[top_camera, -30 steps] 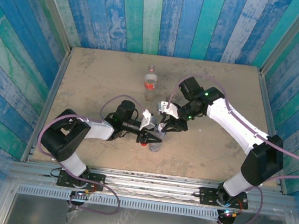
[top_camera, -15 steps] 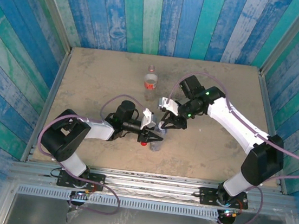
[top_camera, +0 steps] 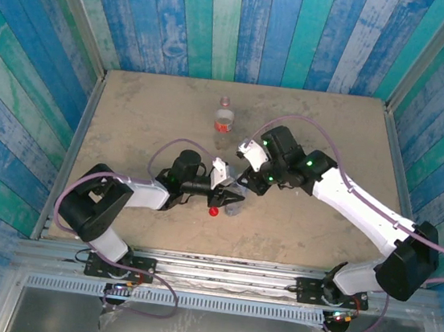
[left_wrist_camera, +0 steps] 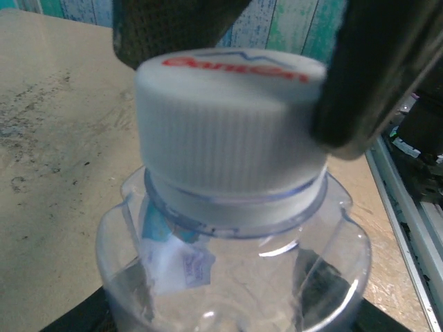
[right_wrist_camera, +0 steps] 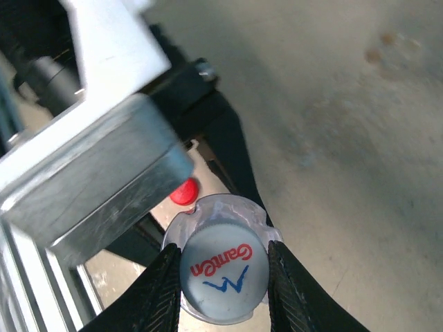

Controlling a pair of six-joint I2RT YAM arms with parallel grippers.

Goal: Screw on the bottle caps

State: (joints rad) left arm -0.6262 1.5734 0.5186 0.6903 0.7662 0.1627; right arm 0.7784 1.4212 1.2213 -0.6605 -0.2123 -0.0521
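Grippers are meeting near the middle of the table (top_camera: 147,116) in the top view. The left gripper (top_camera: 226,200) is reaching in sideways and, as we judge it, clamping the plain bottle (top_camera: 234,209), while the right gripper (top_camera: 244,187) is hanging over that bottle's neck. The red cap (top_camera: 214,210) is lying loose just beside the left jaws. The labelled bottle (top_camera: 223,120) is standing well beyond both.

At the left wrist we are seeing the white cap (left_wrist_camera: 228,131) sitting upright on the neck, straight ahead of the left jaws. The right gripper's dark fingers (left_wrist_camera: 374,76) are pressing on opposite sides of it. We cannot tell how far down the thread it is sitting.

From the right wrist we are looking down the bottle's long axis. The cap is sitting squarely between the right jaws, which are closed on its rim. That axis is running straight away from them, so we are judging the coming twist to belong to the right arm, with the left arm bracing.
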